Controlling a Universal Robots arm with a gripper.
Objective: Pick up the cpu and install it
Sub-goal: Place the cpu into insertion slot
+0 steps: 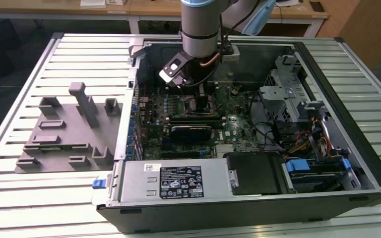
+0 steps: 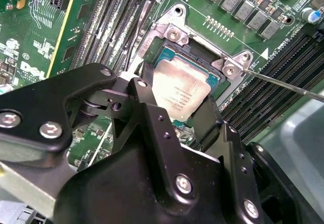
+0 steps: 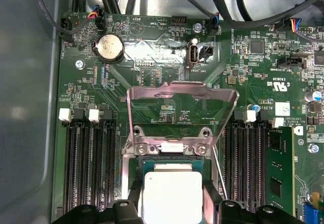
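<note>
The cpu (image 2: 183, 90) (image 3: 172, 192), a flat square chip with a silver top, lies level in or just over the open socket (image 2: 174, 34) on the motherboard. My gripper (image 2: 174, 103) (image 3: 172, 209) hangs straight over it, with one black finger (image 2: 146, 93) against one edge and the other against the opposite edge, shut on the chip. The socket's metal load plate (image 3: 182, 107) stands tilted up and open behind the chip. A thin lever (image 2: 286, 85) sticks out to the side. In the exterior view the arm reaches down into the computer case, with the gripper (image 1: 202, 99) low over the board.
Memory slots (image 3: 91, 168) flank the socket, and a green memory stick (image 3: 277, 168) stands in one. Cables (image 3: 238, 16) run along the case wall. A power supply (image 1: 177, 181) and drive cage (image 1: 303, 124) crowd the case. A grey fixture plate (image 1: 65, 134) lies on the table at the exterior view's left.
</note>
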